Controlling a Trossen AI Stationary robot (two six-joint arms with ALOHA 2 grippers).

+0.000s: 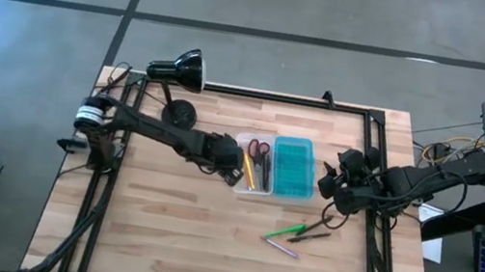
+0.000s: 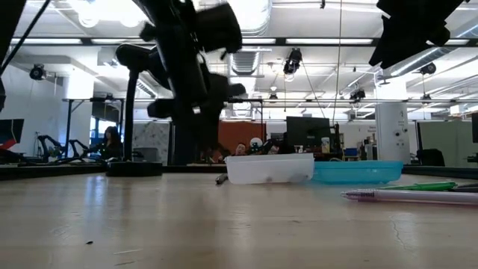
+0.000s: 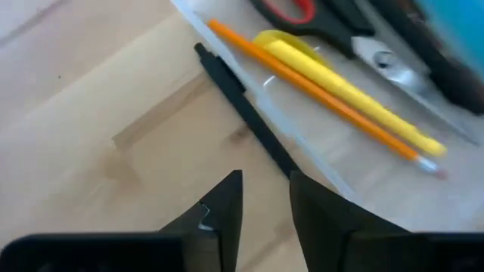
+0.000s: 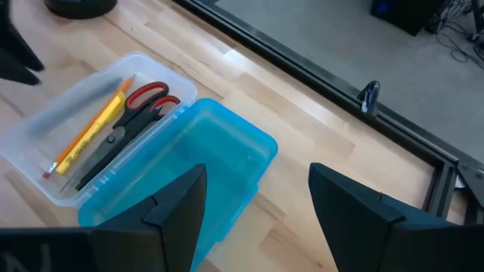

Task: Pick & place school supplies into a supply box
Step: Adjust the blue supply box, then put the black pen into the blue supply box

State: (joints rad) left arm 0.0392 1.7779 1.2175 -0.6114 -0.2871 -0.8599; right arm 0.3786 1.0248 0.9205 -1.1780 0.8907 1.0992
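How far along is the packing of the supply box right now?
Done: scissors, an orange pencil and a yellow marker lie in the clear half. In hand: left gripper hovers over a black pen beside it. Left: green, pink and black pens.

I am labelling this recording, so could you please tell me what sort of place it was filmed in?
Most likely a robotics lab in an open-plan industrial hall: a wooden table inside a black metal frame on a concrete floor, with monitors on desks behind it and lights among exposed ceiling ducts overhead.
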